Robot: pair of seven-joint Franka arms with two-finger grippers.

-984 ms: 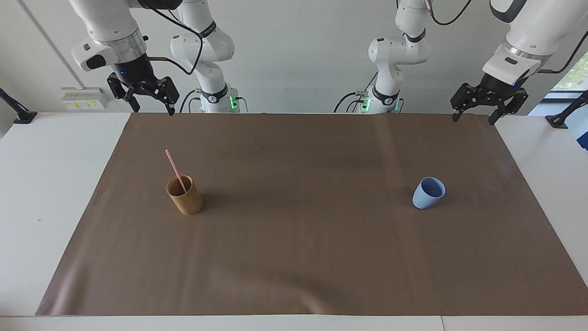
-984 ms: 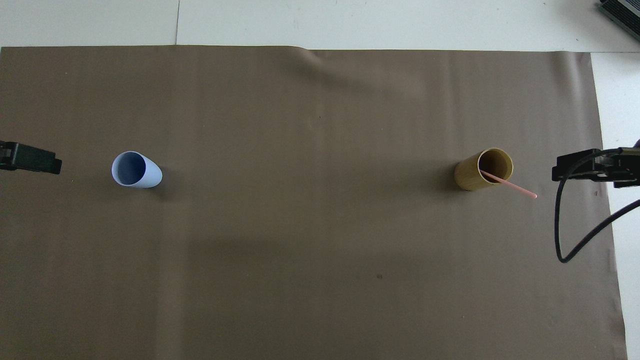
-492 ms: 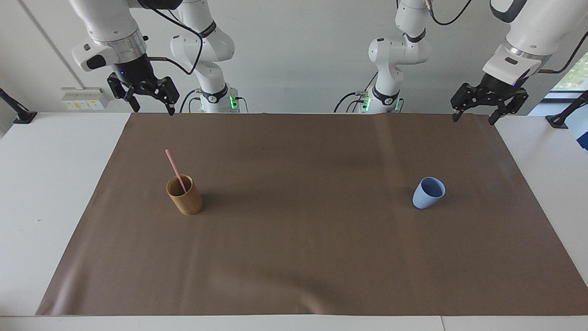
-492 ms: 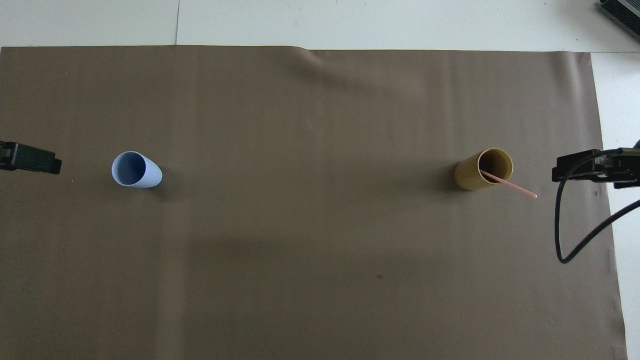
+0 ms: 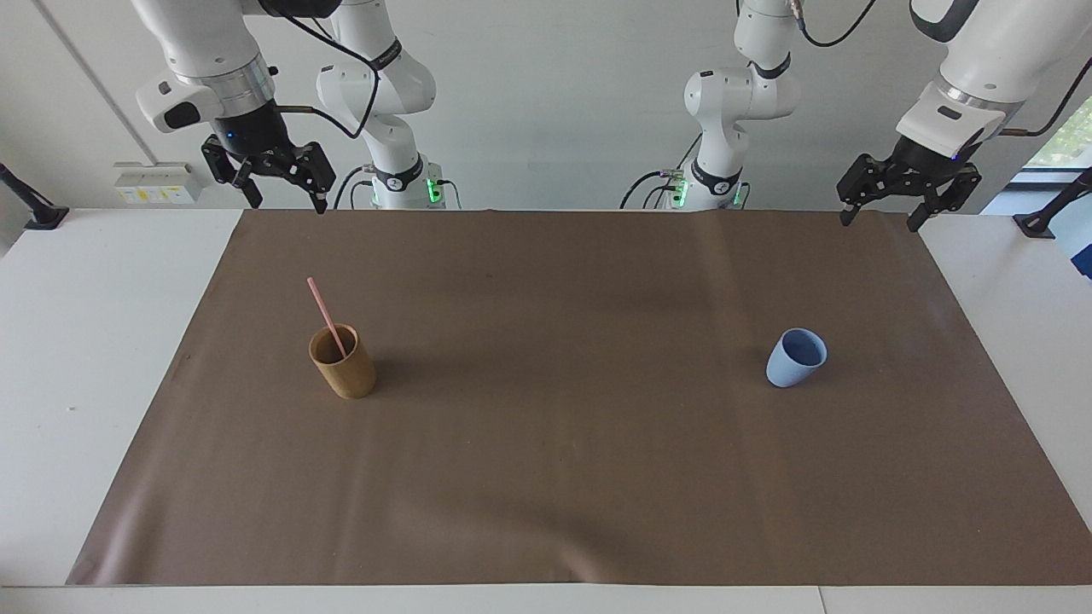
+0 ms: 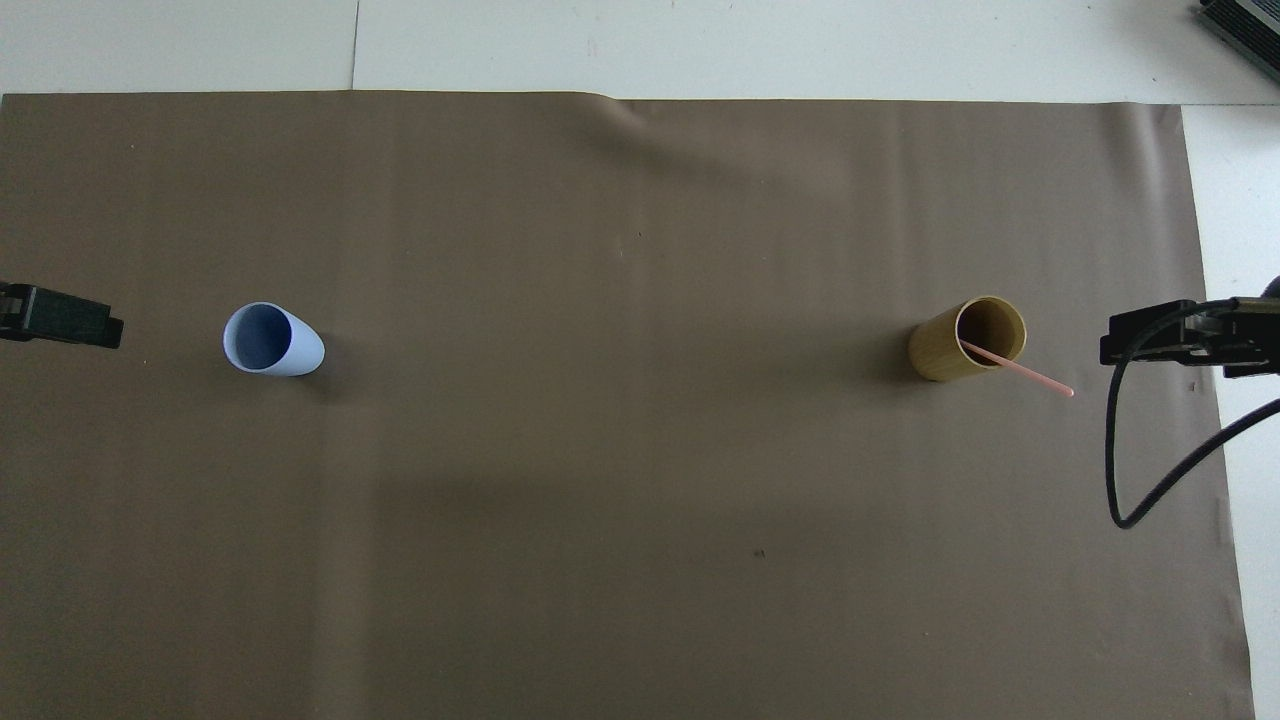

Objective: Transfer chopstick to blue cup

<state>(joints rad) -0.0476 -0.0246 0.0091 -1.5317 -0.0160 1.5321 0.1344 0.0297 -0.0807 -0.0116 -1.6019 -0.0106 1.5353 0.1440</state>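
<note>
Two cups, one chopstick, both grippers raised and holding nothing.

In the overhead view only the tips of the left gripper (image 5: 881,217) and right gripper (image 5: 286,201) show at the edges, the arms being cut off; the facing view shows both spread wide and released, each over its own corner of the brown mat (image 5: 563,477) at the robots' edge. The chopstick's (image 5: 324,314) lower end is hidden inside the tan cup (image 5: 344,365), where it leans on the rim toward the right arm's end of the table. The blue cup (image 5: 795,358) stands upright, well apart, toward the left arm's end. Against the earlier pictures, the cups and chopstick lie unchanged; the right gripper has shifted very slightly. Count: two cups, one chopstick, two grippers.
</note>
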